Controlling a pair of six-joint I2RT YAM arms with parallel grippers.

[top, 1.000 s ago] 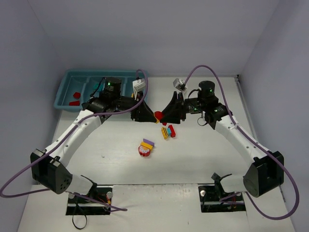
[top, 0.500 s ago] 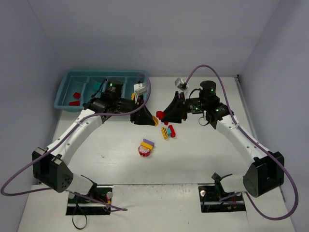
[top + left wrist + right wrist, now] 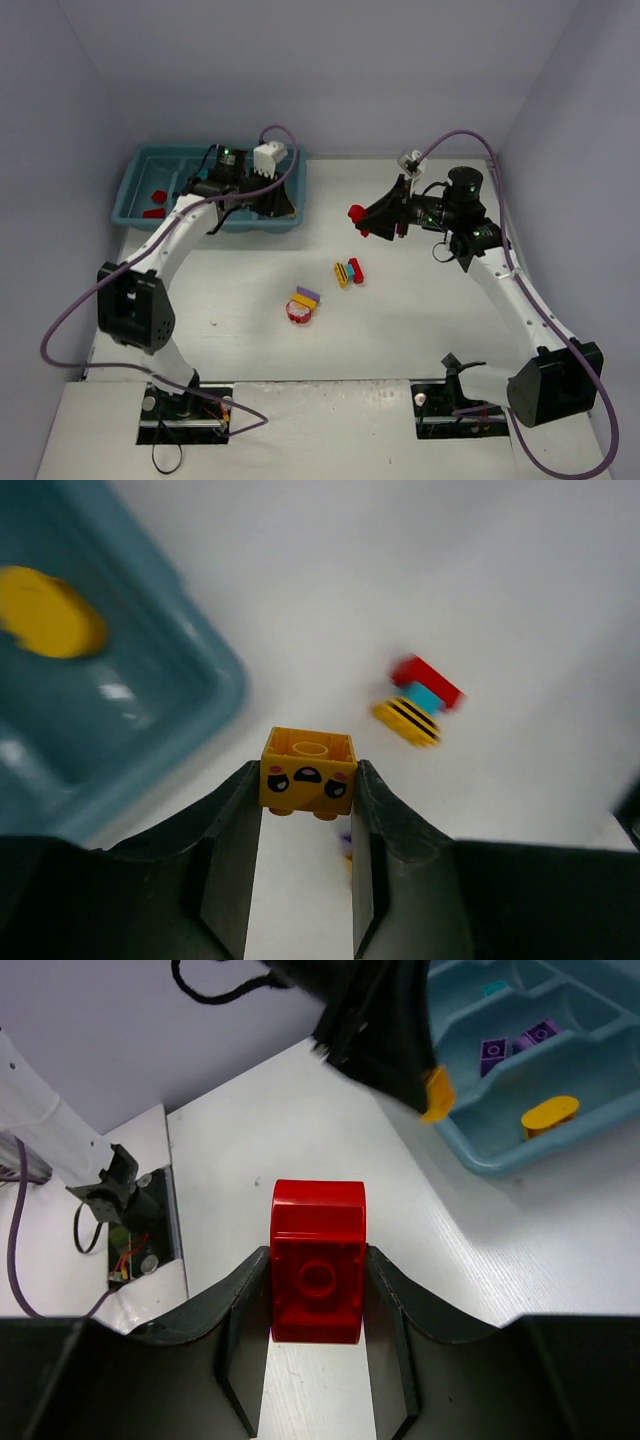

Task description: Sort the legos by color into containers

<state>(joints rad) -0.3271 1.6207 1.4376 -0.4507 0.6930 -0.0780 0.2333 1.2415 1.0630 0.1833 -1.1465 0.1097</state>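
My left gripper (image 3: 307,783) is clamped on the yellow brick (image 3: 307,765), just off the tray (image 3: 200,660) corner. I should carry it over the compartment holding the yellow disc (image 3: 48,612) and release low. My right gripper (image 3: 316,1282) pinches a red brick (image 3: 318,1230) above the table, right of the tray

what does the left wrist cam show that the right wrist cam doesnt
Only left wrist: the red-teal-yellow stack on the table, and the face on the yellow brick. Only right wrist: the red brick in the right gripper, purple bricks in the tray. Both: the tray, its yellow round piece, and that yellow brick in the left gripper.
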